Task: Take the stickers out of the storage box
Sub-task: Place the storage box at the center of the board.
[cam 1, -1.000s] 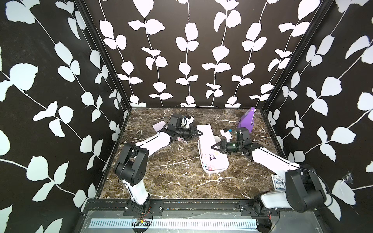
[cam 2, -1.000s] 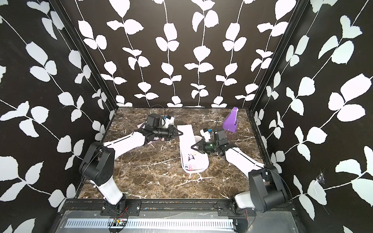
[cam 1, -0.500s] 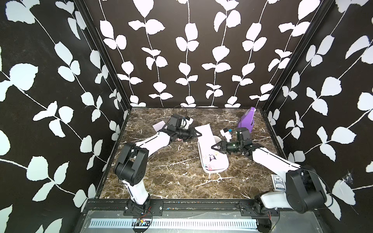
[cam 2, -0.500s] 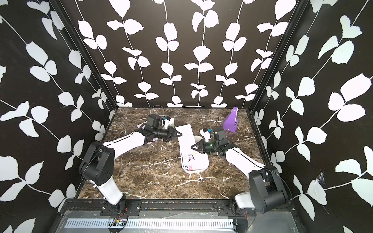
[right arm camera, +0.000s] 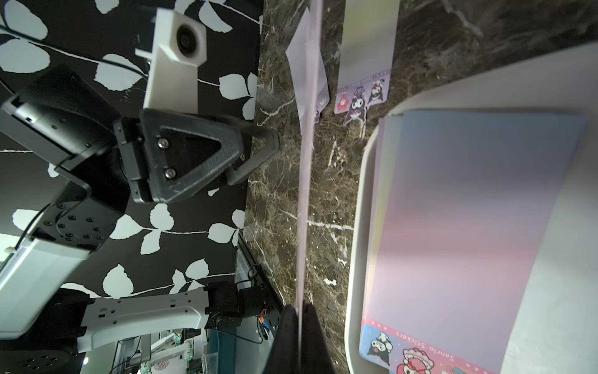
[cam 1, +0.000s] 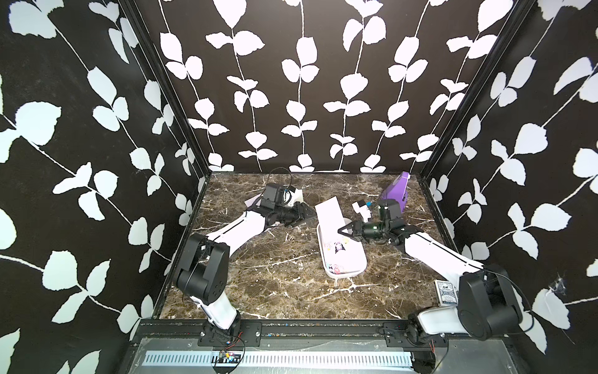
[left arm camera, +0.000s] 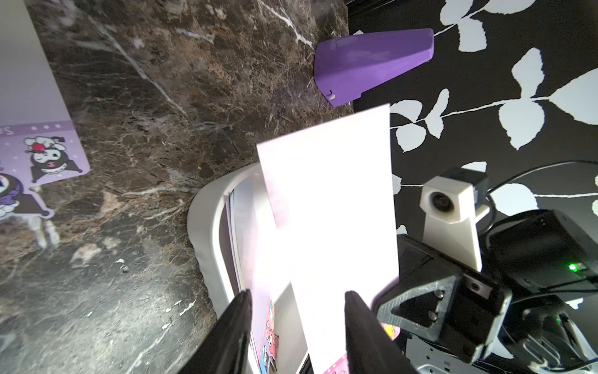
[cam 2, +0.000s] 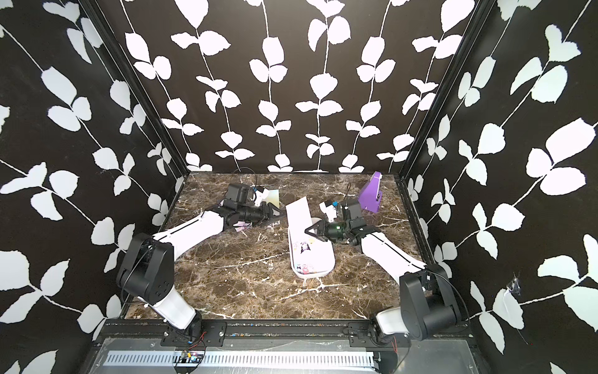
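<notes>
Right gripper: your right gripper is pinched closed on one thin pale pink sticker sheet, which shows edge-on between its fingers in the right wrist view.
Left gripper: your left gripper has its jaws partly apart with nothing between them. Its tips are near the held sheet but not touching it.
Held sheet: it is lifted out of the shallow white plastic storage box and tilted upward. Its free end hangs over the box's far end, toward the back wall.
Long axis: it runs up and away from the right fingertips, roughly along the length of the box.
Key relation: the left jaws point at the sheet's flat face, not at an edge. I judge that a handover would need one wrist to turn first.
Stickers in the box: a stack of pastel lilac-pink sheets lies flat inside, so the job looks only part done.
Stickers out: lilac cartoon sticker sheets lie on the brown marble-pattern table top, on the left arm's side and apart from the box.
Nearer arm: the box sits between your arms, closer to the right one.
Next move, as I judge it: carry the sheet leftward over the box rim to the ones laid out, or offer an edge to the left jaws.
Leave alone: the purple plastic wedge and the blue-patterned playing card box.
</notes>
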You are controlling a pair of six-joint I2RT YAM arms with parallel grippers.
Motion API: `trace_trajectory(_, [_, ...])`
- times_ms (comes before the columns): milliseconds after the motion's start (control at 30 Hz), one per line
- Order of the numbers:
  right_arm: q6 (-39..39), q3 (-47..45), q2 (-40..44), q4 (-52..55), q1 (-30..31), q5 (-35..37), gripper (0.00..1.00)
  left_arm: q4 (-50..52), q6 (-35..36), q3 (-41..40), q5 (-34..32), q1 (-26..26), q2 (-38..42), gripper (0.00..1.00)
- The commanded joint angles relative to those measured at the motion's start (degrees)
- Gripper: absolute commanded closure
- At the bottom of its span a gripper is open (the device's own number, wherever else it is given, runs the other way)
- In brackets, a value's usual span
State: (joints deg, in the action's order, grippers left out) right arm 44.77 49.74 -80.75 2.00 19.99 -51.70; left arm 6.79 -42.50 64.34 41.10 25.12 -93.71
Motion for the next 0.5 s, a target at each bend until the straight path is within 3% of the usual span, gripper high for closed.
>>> trace_trajectory(0, [1.43,3.91,-2.00,-3.22,-0.04,-0.63,1.00,0.64,1.43,-2.41,-2.51,-0.32,3.83,0.50])
trace_trajectory(267, [5.26,13.10,-10.55,-7.04,-0.21,0.73,1.00,0.42,1.52,-5.55,-3.83,-1.19,6.76,0.50])
trace_trajectory(467, [8.03,20.51,-21.89,-11.07,-0.30,4.43,1.00,1.77,2.17,-6.78,-4.74,-1.38,8.51,0.49])
